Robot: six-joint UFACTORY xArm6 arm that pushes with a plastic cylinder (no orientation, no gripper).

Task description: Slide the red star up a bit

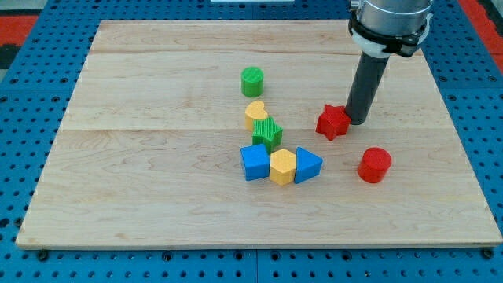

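Note:
The red star (332, 122) lies right of the board's middle. My tip (357, 121) rests on the board just to the star's right, touching or nearly touching its right point. The dark rod rises from there to the arm at the view's top right. A red cylinder (374, 165) stands below and to the right of the star.
A green cylinder (252, 81) stands above a yellow heart (255, 115) and a green block (268, 134). Below them sit a blue cube (255, 162), a yellow hexagon (282, 167) and a blue triangle (307, 166) in a row. The wooden board (141, 157) lies on blue pegboard.

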